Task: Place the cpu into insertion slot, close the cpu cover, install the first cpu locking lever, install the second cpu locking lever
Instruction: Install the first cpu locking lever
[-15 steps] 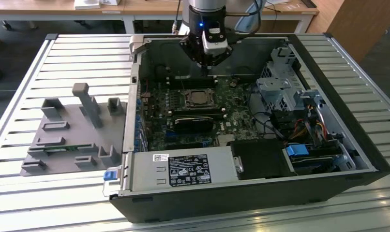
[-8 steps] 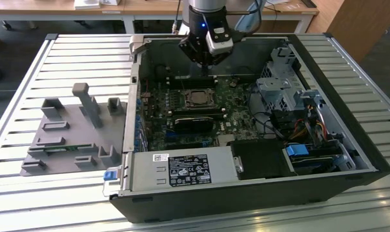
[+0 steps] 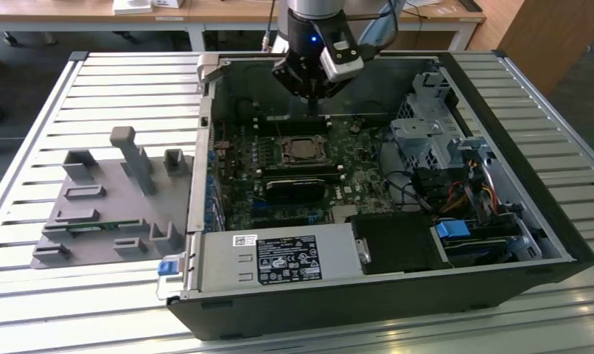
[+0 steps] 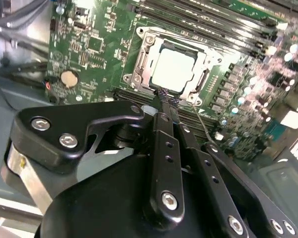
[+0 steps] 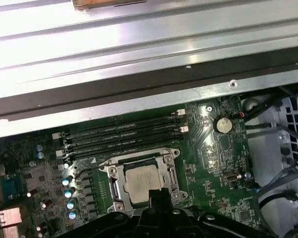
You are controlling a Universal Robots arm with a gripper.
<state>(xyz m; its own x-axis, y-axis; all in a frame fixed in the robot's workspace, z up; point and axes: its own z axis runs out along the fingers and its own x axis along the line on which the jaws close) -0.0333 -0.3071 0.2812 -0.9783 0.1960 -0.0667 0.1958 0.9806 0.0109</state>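
Note:
The cpu (image 5: 140, 181), a small silvery square chip, lies in the insertion slot on the green motherboard (image 5: 213, 163). The cpu cover (image 5: 115, 184), a metal frame, lies flat around it. In the second wrist view the cpu (image 4: 174, 69) sits inside the cover (image 4: 140, 63), and a thin wire lever (image 4: 201, 121) runs out from the socket's corner. My gripper (image 4: 166, 99) hangs just above the socket's edge, shut, with nothing between its fingertips. In the exterior view the gripper (image 3: 313, 103) hovers over the board beyond the socket (image 3: 302, 150).
The motherboard sits deep in an open black computer case (image 3: 533, 243) on a slatted table (image 3: 81, 81). Memory slots (image 5: 124, 134) run beside the socket. A black card (image 3: 295, 186), drive cages (image 3: 425, 136) and cables (image 3: 464, 195) crowd the case. A grey parts fixture (image 3: 110, 199) stands at the exterior view's left.

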